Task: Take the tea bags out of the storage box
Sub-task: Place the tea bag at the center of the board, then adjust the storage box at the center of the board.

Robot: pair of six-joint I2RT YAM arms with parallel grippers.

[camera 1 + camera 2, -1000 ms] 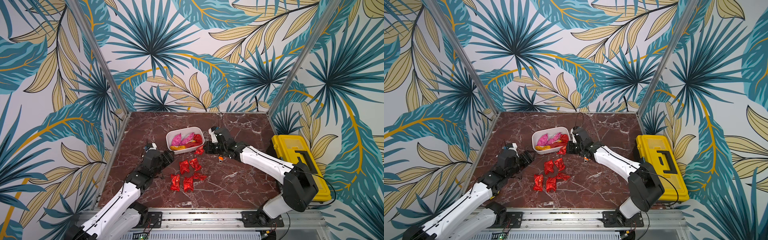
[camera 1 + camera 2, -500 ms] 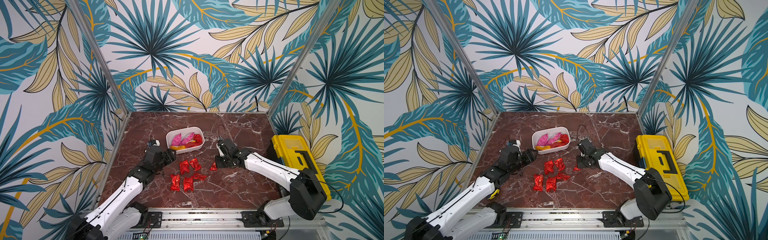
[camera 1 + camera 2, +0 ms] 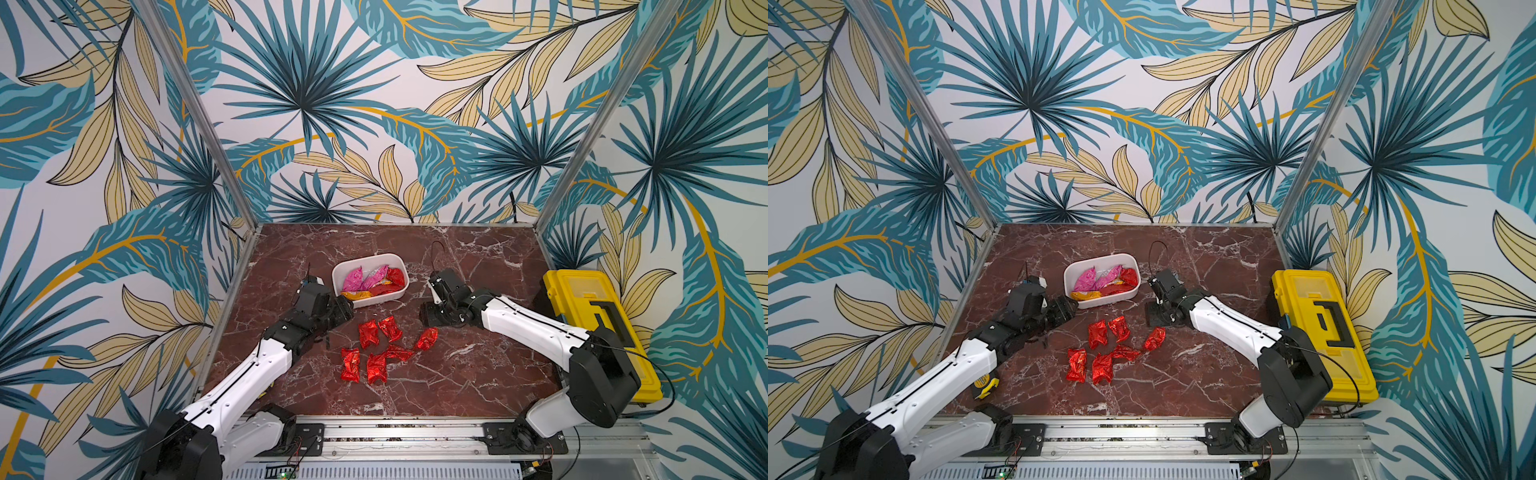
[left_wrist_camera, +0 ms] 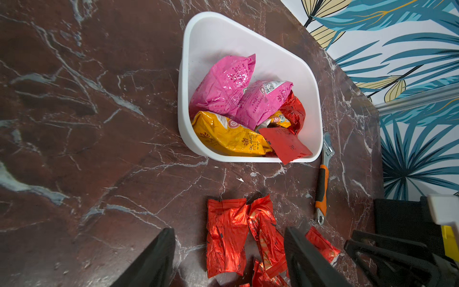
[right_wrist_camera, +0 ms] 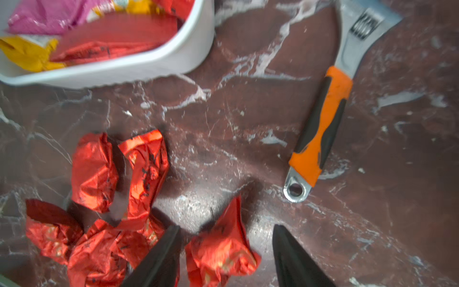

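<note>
The white storage box (image 3: 386, 299) (image 3: 1113, 302) stands mid-table and holds pink (image 4: 223, 84), yellow (image 4: 228, 135) and red (image 4: 285, 144) tea bags. Several red tea bags (image 3: 376, 347) (image 3: 1100, 345) lie on the marble in front of it. My right gripper (image 3: 430, 320) (image 5: 226, 231) is open just above the table. One red tea bag (image 5: 221, 251) (image 3: 428, 338) lies loose below its fingers, at the pile's right edge. My left gripper (image 3: 345, 309) (image 4: 228, 236) is open and empty beside the box's near left corner, above two red packets (image 4: 226, 236).
An orange-handled wrench (image 5: 323, 129) (image 4: 322, 181) lies on the marble right of the box, close to my right gripper. A yellow toolbox (image 3: 598, 324) (image 3: 1320, 332) stands outside the table's right edge. A yellow tape measure (image 3: 987, 384) peeks out under my left arm.
My right gripper carried a red tea bag from the box toward the near right, then opened; the bag now lies by the pile. My left gripper stayed beside the box.
</note>
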